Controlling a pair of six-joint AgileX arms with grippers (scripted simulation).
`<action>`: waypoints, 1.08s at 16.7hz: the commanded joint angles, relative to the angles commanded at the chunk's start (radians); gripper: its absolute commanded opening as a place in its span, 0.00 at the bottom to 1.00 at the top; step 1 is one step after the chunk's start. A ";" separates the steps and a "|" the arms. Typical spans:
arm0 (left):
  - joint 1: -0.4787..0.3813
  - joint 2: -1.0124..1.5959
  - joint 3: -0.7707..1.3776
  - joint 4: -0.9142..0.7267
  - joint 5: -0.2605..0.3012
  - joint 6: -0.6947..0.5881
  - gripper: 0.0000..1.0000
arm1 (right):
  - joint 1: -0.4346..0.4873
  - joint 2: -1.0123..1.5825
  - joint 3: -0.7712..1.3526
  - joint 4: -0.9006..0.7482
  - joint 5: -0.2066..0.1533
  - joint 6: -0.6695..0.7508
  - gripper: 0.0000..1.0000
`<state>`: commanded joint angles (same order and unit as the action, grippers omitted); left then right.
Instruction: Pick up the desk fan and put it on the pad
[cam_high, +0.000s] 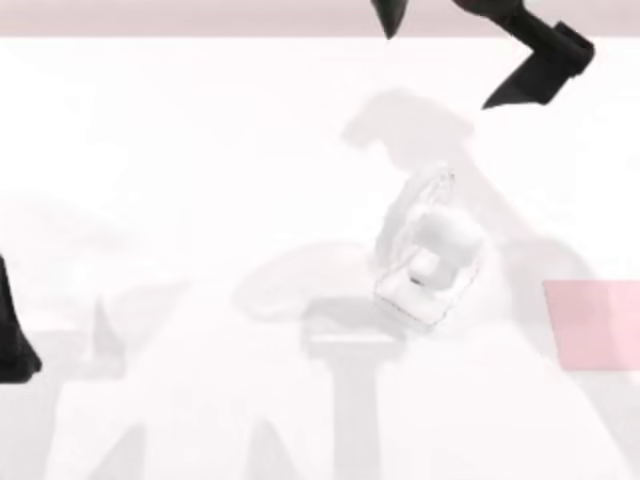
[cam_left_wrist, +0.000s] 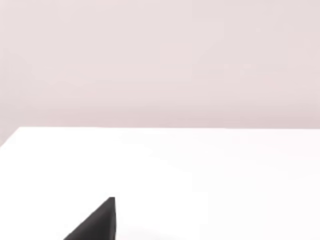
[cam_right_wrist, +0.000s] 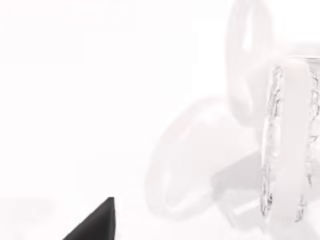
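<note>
The desk fan (cam_high: 430, 250) is white, with a mesh grille ring, a chunky motor housing and a squarish base, and it sits on the white table right of centre. The pink pad (cam_high: 595, 325) lies flat at the table's right edge, apart from the fan. My right gripper (cam_high: 437, 70) hangs open at the back of the table, beyond the fan and not touching it, its two dark fingers spread wide. In the right wrist view one dark finger (cam_right_wrist: 95, 222) shows, with the fan's grille ring (cam_right_wrist: 290, 145) ahead and to one side. My left arm (cam_high: 15, 340) is parked at the left edge.
Soft grey shadows of the fan and arms fall across the white tabletop (cam_high: 200, 150). The left wrist view shows one dark finger (cam_left_wrist: 97, 225), bare table and a pale wall beyond its far edge.
</note>
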<state>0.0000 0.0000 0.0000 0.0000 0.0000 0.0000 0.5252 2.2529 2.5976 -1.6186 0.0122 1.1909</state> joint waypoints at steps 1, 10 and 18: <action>0.000 0.000 0.000 0.000 0.000 0.000 1.00 | 0.012 0.055 0.022 -0.046 -0.002 0.015 1.00; 0.000 0.000 0.000 0.000 0.000 0.000 1.00 | 0.044 0.192 0.066 -0.168 -0.007 0.047 1.00; 0.000 0.000 0.000 0.000 0.000 0.000 1.00 | 0.042 0.125 -0.166 -0.007 -0.008 0.044 1.00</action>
<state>0.0000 0.0000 0.0000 0.0000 0.0000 0.0000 0.5669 2.3776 2.4312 -1.6257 0.0044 1.2346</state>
